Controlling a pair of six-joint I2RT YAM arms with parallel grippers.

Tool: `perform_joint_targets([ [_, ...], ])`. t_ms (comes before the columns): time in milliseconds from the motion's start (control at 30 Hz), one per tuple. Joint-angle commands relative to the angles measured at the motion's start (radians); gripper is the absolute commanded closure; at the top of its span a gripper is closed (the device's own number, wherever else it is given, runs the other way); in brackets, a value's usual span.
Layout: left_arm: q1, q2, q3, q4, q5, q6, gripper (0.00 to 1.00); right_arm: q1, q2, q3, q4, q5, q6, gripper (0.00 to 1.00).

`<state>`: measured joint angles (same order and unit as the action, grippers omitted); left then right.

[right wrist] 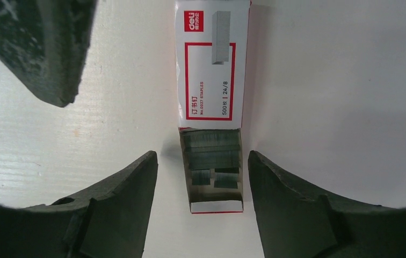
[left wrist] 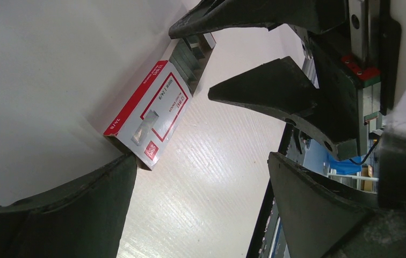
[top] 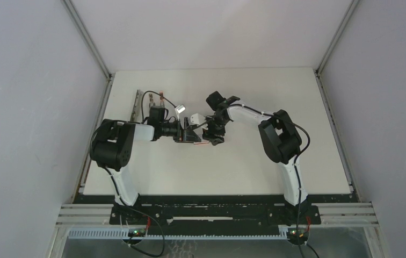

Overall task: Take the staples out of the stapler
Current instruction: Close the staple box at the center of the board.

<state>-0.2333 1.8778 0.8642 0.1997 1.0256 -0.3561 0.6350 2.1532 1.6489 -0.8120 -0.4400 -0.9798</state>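
Several grey metal staple strips point(right wrist: 211, 148) lie in the red-and-white cardboard box point(right wrist: 211, 70) inside the spread right claw point(right wrist: 202, 156); left claw point(left wrist: 201, 161) gapes; seemingly almost done.

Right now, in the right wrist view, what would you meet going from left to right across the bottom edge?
Black curved claw finger → bare white table top → second black claw finger.

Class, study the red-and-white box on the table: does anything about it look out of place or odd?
Yes. The box has its inner tray jutting out at one end, exposing the staples; two short pieces lie loose beyond the main strips.
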Motion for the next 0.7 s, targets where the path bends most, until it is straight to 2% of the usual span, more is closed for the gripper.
perform_joint_targets([
  [0,-0.011,-0.004,0.015,-0.002,-0.009,0.013,0.03,-0.008,-0.099,0.042,0.002,-0.050,0.037,0.36],
  [400,0.004,-0.009,0.015,-0.003,-0.004,0.017,0.03,-0.086,-0.169,0.017,-0.009,-0.117,0.120,0.33],
  [500,0.008,-0.011,0.015,-0.003,-0.003,0.017,0.03,-0.126,-0.182,0.014,0.001,-0.160,0.225,0.34],
  [667,0.010,-0.013,0.015,-0.003,-0.001,0.016,0.03,-0.202,-0.187,0.005,0.012,-0.249,0.498,0.35],
])
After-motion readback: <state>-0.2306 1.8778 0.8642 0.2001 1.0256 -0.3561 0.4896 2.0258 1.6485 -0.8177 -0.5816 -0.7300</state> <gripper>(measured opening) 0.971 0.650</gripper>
